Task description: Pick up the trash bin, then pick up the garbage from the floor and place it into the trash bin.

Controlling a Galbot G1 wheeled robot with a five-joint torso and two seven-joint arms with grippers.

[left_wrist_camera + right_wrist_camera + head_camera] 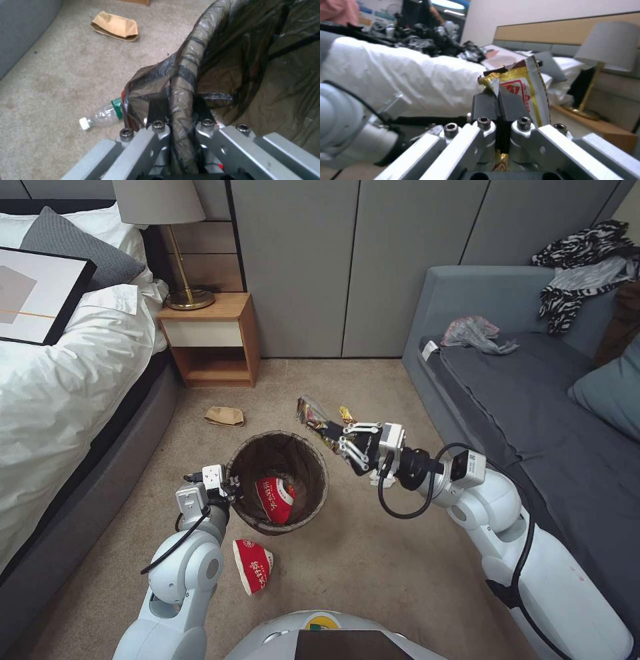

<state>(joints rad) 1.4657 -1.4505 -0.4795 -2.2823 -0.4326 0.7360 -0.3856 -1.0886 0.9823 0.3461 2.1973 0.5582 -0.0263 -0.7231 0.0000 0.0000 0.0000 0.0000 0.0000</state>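
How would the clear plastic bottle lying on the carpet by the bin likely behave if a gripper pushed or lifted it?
The bottle looks empty, so probably light. It lies on its side on the carpet, so a push would likely roll it. Its clear wall seems thin and may dent or slip from a tight pinch.

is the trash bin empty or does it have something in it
Not empty: a red-and-white crushed cup lies inside the trash bin, whose rim the left pincer grips.

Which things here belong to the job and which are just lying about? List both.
Job: trash bin, gripped at its rim by the left gripper; snack wrapper in the right gripper; red cup, brown paper, bottle on the floor.
Lying about: lamp, nightstand, zebra-print clothes.
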